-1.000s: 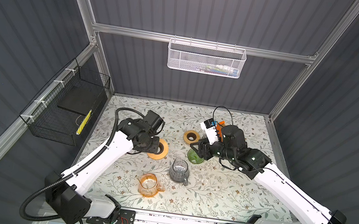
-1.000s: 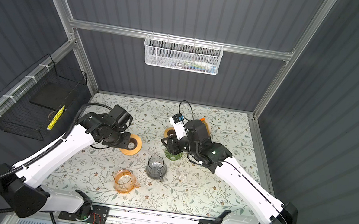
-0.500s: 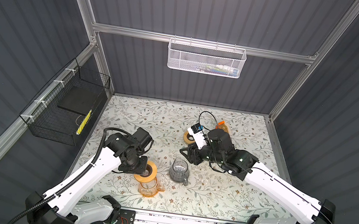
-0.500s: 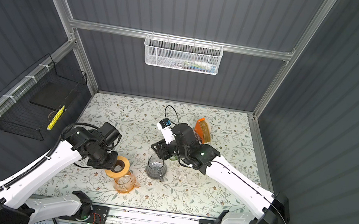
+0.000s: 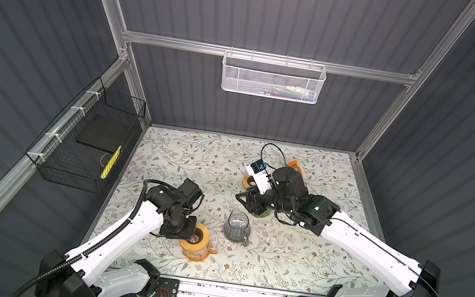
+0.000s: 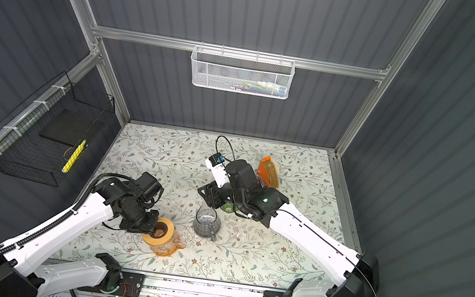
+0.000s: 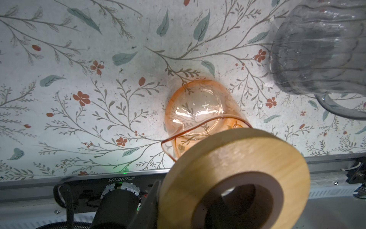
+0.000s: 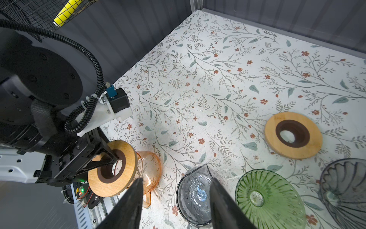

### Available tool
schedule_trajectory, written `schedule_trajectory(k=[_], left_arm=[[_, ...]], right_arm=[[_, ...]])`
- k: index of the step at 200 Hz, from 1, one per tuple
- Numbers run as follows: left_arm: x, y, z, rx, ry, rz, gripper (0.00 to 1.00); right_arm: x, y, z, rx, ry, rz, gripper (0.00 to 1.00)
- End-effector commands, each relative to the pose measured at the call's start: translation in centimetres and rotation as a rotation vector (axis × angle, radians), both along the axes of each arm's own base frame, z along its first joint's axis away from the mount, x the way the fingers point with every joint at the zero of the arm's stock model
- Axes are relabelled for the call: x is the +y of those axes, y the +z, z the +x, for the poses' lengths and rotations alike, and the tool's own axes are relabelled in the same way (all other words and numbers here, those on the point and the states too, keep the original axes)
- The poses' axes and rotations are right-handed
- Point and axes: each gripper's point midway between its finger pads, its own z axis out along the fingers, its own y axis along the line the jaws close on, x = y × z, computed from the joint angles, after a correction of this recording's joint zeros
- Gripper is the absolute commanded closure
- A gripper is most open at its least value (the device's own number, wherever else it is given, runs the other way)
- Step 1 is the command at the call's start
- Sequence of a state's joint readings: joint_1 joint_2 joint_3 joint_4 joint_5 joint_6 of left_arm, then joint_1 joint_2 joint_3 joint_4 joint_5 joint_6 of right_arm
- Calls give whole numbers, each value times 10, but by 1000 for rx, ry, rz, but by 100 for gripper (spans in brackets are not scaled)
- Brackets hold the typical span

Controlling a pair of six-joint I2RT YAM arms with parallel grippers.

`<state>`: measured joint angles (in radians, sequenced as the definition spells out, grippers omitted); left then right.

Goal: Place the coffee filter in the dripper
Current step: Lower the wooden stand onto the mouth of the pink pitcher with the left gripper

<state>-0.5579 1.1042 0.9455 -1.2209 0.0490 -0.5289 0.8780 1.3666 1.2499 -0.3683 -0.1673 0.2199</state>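
My left gripper (image 5: 193, 235) (image 7: 178, 208) is shut on a wooden ring (image 5: 198, 240) (image 7: 237, 158), one finger in its hole and one outside the rim. It holds the ring tilted just above an orange glass carafe (image 6: 166, 249) (image 7: 198, 107). My right gripper (image 5: 245, 201) (image 8: 176, 190) is open and empty above a grey glass pitcher (image 5: 236, 227) (image 8: 194, 194). A green ribbed glass dripper (image 8: 265, 198) (image 6: 228, 208) sits beside that pitcher, partly under the right arm. Tan coffee filters seem to stand in an orange holder (image 6: 268, 172) at the back.
A second wooden ring (image 8: 293, 135) lies flat on the flowered mat behind the green dripper. A grey ribbed glass cone (image 8: 344, 190) sits next to the green one. A black wire basket (image 5: 91, 145) hangs on the left wall, a white mesh basket (image 5: 273, 77) on the back wall.
My left arm carried the wooden ring from the mat's middle left toward the front, over the orange carafe. My right gripper swung left, from the green dripper to above the grey pitcher.
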Motion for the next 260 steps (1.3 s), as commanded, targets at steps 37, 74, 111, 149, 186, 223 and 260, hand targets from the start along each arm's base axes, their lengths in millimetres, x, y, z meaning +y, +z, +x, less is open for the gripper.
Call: schedule_trajectory(k=[37, 74, 111, 149, 186, 223, 260], left_arm=[[-11, -11, 2, 8, 5, -41, 100], [-7, -17, 1, 17, 9, -23, 100], [-8, -20, 1, 16, 16, -26, 100], [-6, -22, -1, 20, 20, -19, 97], [-3, -23, -1, 18, 23, -6, 89], [-2, -26, -2, 27, 23, 6, 86], [-2, -26, -1, 20, 25, 7, 78]], right_arm=[[-2, 3, 3, -26, -10, -18, 45], [-2, 5, 3, -33, -8, -17, 44], [-2, 4, 3, -30, -6, -19, 44], [-2, 4, 3, -31, -6, -17, 44], [-2, 5, 3, -31, -6, -14, 44], [-2, 6, 2, -30, -4, -14, 44], [-2, 7, 2, -33, -4, -11, 43]])
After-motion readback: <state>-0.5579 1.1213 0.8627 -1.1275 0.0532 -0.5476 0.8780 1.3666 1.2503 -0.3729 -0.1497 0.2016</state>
